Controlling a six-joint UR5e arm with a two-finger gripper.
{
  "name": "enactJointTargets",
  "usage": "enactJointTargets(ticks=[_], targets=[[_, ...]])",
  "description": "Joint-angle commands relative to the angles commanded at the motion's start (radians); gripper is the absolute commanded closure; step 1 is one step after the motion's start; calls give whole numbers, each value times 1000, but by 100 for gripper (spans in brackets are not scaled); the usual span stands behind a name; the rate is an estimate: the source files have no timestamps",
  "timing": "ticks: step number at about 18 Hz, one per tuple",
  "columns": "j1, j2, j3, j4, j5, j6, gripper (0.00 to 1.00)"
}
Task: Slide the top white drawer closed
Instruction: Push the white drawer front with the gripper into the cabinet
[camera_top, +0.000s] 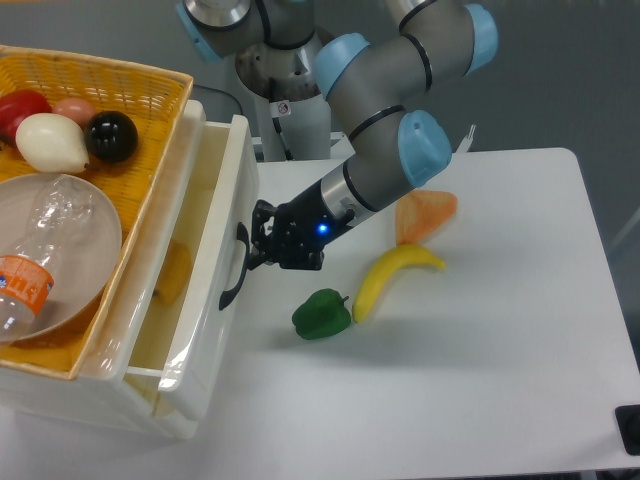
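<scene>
Nearest the camera, the white tabletop (470, 390) runs bare toward its front edge. At the left, the top white drawer (215, 300), a deep glossy white plastic tray with a flat front and one curved black handle (233, 267), stands partly pulled out of its cabinet; a yellowish piece of produce (175, 272) lies inside it, half hidden under the rim of the basket above. A green bell pepper (322, 314) sits on the table just right of the drawer front, with a yellow banana (390, 275) beside it and an orange slice-shaped piece (428, 213) a little farther back.

The black two-finger gripper (262, 240) is pressed against the drawer front at the middle of the handle; how wide its fingers stand cannot be told from this angle. Behind it the grey arm with pale blue joint caps (385, 120) slopes up and right, then bends back toward its base at the table's far edge.

On top of the cabinet rests a yellow wicker basket (120, 80) holding a clear plastic bottle (45, 250) in a translucent bowl, with a white onion-like ball (52, 142) and a black ball (110, 135) behind.
</scene>
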Motion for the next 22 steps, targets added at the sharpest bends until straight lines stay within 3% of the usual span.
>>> enactJointTargets(ticks=[22], targets=[[-44,14,-15,0,0,0,100]])
